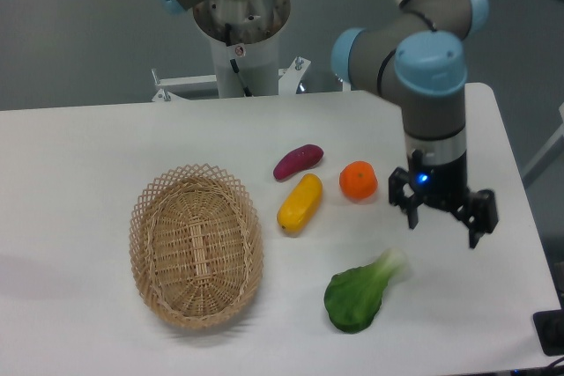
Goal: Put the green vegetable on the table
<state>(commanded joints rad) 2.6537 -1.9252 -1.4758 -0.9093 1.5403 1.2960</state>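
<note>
Dark green vegetable (356,296), pale stem; white table (88,147); tan basket (196,245).

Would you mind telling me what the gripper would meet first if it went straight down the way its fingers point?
Probably bare table. The open gripper hangs right of the green vegetable, though depth is unclear.

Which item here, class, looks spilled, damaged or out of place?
None. The green vegetable lies whole on the table, the basket sits upright and empty, and the gripper hangs above with jaws open, apart from everything.
</note>
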